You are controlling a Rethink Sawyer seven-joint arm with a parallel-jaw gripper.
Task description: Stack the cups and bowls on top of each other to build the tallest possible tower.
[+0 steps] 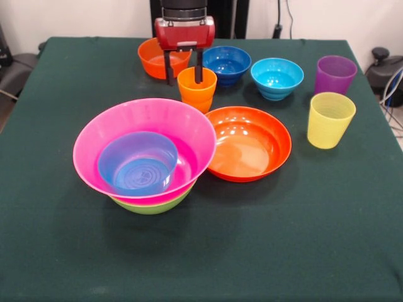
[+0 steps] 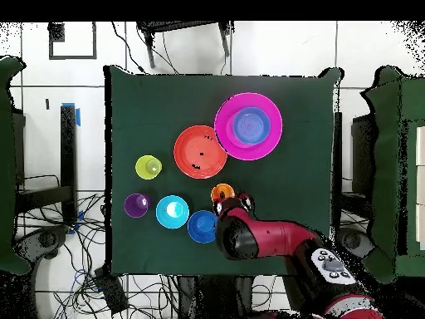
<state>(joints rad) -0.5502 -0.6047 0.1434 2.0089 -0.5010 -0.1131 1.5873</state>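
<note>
A Sawyer arm's end effector (image 1: pixel 183 68) stands with its fingers apart, straddling the left rim of the orange cup (image 1: pixel 196 89), not yet closed. The tower (image 1: pixel 145 157) so far counts three pieces: a small blue bowl (image 1: pixel 138 163) inside the pink bowl (image 1: pixel 119 129), over the lime green bowl (image 1: pixel 153 206). Right of the tower on the desk (image 1: pixel 264 245), the shallow orange bowl (image 1: pixel 248 143) sits unstacked; yellow cup (image 1: pixel 330 119), purple cup (image 1: pixel 335 74) and three small bowls beyond wait too

Bowls (image 1: pixel 227 63) crowding orange cup (image 1: pixel 196 88)
</note>
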